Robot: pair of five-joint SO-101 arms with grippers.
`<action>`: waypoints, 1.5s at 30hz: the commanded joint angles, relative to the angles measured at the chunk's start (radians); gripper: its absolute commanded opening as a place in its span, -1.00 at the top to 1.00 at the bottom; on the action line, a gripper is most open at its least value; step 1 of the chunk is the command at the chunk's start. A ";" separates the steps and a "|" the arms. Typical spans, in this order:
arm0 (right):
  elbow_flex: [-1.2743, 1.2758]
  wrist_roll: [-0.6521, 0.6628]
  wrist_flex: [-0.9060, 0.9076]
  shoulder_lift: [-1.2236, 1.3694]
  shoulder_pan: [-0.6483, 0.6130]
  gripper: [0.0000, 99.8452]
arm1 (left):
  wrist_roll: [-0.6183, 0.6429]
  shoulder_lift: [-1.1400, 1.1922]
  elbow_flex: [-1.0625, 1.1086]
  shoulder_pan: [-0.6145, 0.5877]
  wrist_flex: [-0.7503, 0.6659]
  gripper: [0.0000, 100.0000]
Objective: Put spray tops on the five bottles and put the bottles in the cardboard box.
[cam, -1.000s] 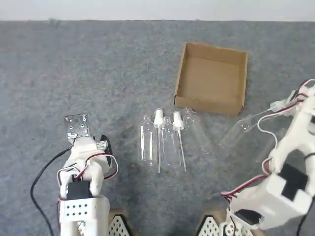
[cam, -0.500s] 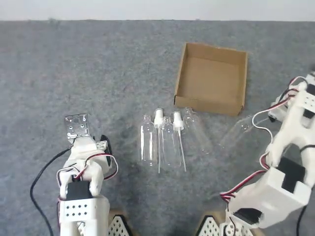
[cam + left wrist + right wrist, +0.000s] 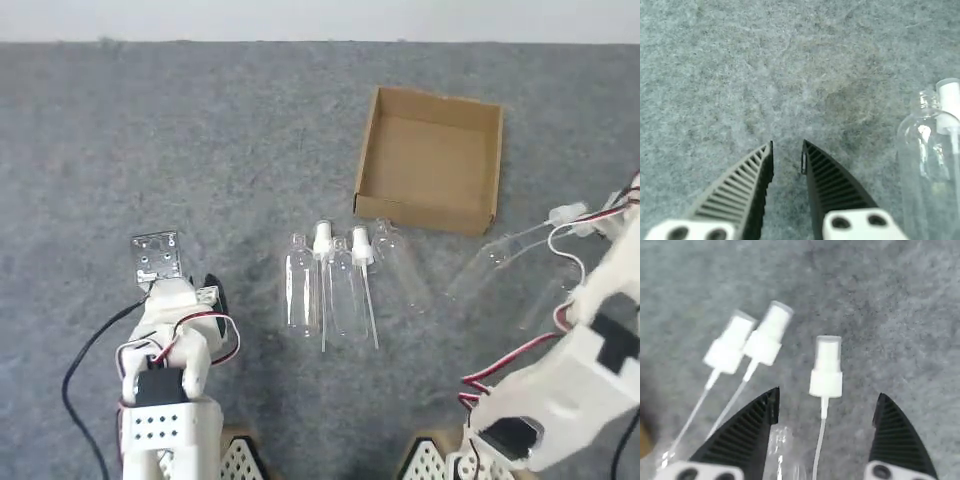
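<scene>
Felt table cover (image 3: 150, 130): we record mottled grey.
Open cardboard box (image 3: 425, 215): brown.
Plastic spray tops (image 3: 826, 372): white.
Left gripper (image 3: 787, 145): black, ribbed.

Bottle (image 3: 926, 155) cut by edge, rt arm (image 3: 588, 378) too

lite: bright, even, diffuse | shadows: faint, soft | glare: glints on clear bottles (image 3: 301, 290)

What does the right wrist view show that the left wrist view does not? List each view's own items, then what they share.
Right wrist view alone: three spray tops with thin tubes lying loose ahead of the wide-open right gripper. Left wrist view alone: the left gripper, whose fingers stand barely apart. Shared: grey mat, black ribbed fingers, white spray-top plastic, clear bottle.
</scene>
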 commanded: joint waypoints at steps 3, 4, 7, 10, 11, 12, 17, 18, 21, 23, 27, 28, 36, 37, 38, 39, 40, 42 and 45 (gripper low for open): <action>-0.150 0.015 -0.022 0.119 0.030 0.49 | 0.003 -0.015 -0.010 0.005 0.006 0.84; -0.164 0.015 -0.022 0.150 0.030 0.49 | 0.003 -0.015 -0.010 0.005 0.006 0.84; -0.213 0.014 -0.022 0.232 0.030 0.53 | 0.003 -0.015 -0.010 0.005 0.006 0.84; -0.250 0.014 -0.024 0.282 0.039 0.72 | 0.003 -0.015 -0.010 0.005 0.006 0.84; -0.264 0.014 -0.022 0.288 0.044 0.78 | 0.003 -0.015 -0.010 0.005 0.006 0.84; -0.275 0.015 -0.022 0.291 0.051 0.83 | 0.003 -0.015 -0.010 0.005 0.006 0.84; -0.347 0.021 0.033 0.257 0.074 0.99 | 0.003 -0.015 -0.010 0.005 0.006 0.84; -0.368 0.038 0.070 0.240 0.071 0.99 | 0.003 -0.015 -0.010 0.005 0.006 0.84; -0.430 0.075 0.177 0.176 0.041 0.99 | 0.003 -0.015 -0.010 0.005 0.006 0.84; -0.471 0.081 0.252 0.127 0.012 0.99 | 0.003 -0.015 -0.010 0.005 0.006 0.84; -0.526 0.098 0.400 0.019 -0.082 0.99 | 0.003 -0.015 -0.010 0.005 0.006 0.84; -0.531 0.109 0.438 -0.008 -0.116 0.99 | 0.003 -0.015 -0.010 0.005 0.006 0.84; -0.531 0.040 0.639 -0.226 -0.515 0.99 | 0.003 -0.015 -0.010 0.005 0.006 0.84; -0.531 0.015 0.651 -0.246 -0.587 0.99 | 0.003 -0.015 -0.010 0.005 0.006 0.84; -0.531 -0.011 0.659 -0.260 -0.661 0.99 | 0.003 -0.015 -0.010 0.005 0.006 0.84; -0.529 -0.040 0.661 -0.271 -0.739 0.99 | 0.003 -0.015 -0.010 0.005 0.006 0.84; -0.528 -0.074 0.654 -0.274 -0.820 0.99 | 0.003 -0.015 -0.010 0.005 0.006 0.84; -0.526 -0.140 0.625 -0.257 -0.975 0.99 | 0.003 -0.015 -0.010 0.003 0.006 0.84; -0.526 -0.206 0.549 -0.188 -1.167 0.99 | 0.003 -0.015 -0.010 0.002 0.008 0.84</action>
